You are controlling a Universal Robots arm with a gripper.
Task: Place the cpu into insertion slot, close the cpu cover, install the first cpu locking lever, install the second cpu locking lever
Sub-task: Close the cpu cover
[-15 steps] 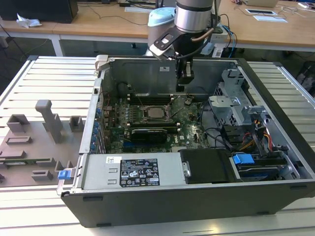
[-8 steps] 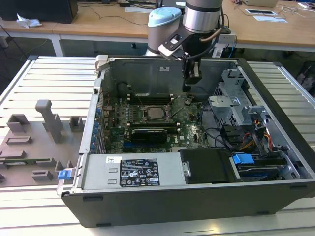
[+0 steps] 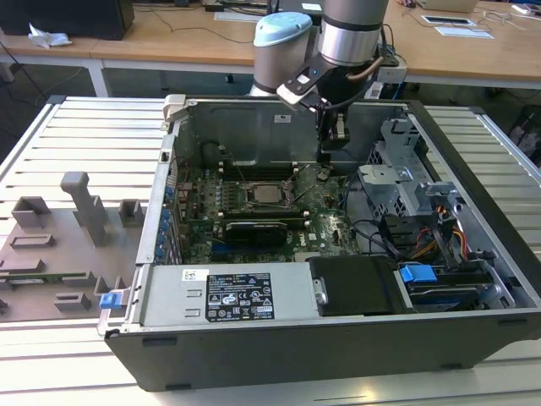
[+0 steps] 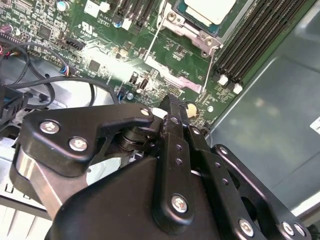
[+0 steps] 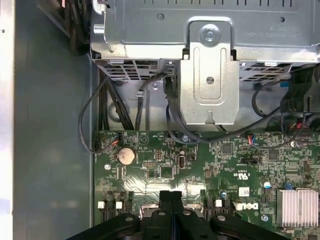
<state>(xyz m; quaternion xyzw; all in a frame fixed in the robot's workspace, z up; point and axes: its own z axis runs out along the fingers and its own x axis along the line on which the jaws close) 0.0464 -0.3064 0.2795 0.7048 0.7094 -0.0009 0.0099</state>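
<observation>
Arm [image 3: 351, 34]: reaches down from above into the open computer case [image 3: 245, 127], close to its back wall.
Fingers [image 5: 165, 205]: pressed together, clenched on nothing, low over the motherboard [image 5: 165, 160].
Cpu [image 3: 269, 194]: lies in the insertion slot [image 3: 247, 190], toward the exterior view's left of the fingers.
Case: motherboard, drive cage [image 3: 397, 182], cables; stands on a slatted table [image 3: 76, 135].
</observation>
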